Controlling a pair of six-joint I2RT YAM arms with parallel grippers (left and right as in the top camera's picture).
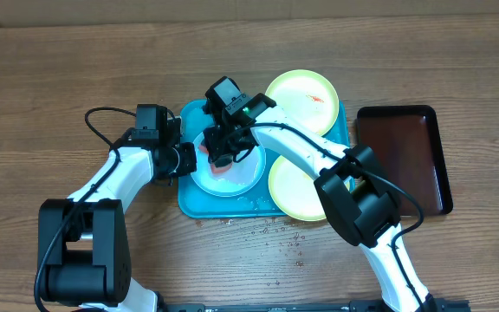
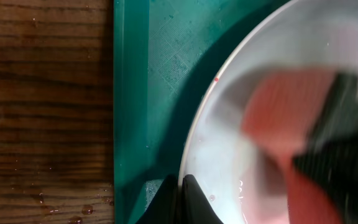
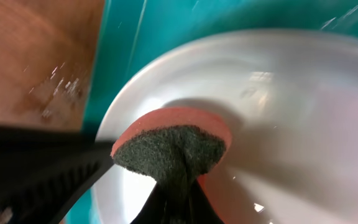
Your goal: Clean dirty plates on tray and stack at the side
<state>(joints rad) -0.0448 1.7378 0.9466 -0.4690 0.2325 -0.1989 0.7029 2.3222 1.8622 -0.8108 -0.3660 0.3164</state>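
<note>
Now left gripper (image 2: 182, 200) pinches the rim of the white plate (image 2: 278, 56) on the tray (image 2: 160, 74); right gripper (image 3: 176, 205) clamps a sponge (image 3: 166, 149) against it.

Bright, even light, soft shadows. Ahead of the left tool (image 2: 182, 202) the sponge (image 2: 284, 118) is motion-blurred; glare flecks the plate (image 3: 278, 93).

**White arms, black joints**

Your left arm (image 1: 115, 173) and right arm (image 1: 293, 147) wear white shells between black joint housings. A black cable (image 1: 93, 121) loops off each. The left tool (image 1: 187, 160) and right tool (image 1: 222, 158) are black. A green glow (image 1: 243, 108), possibly an indicator, sits by the right one.
</note>
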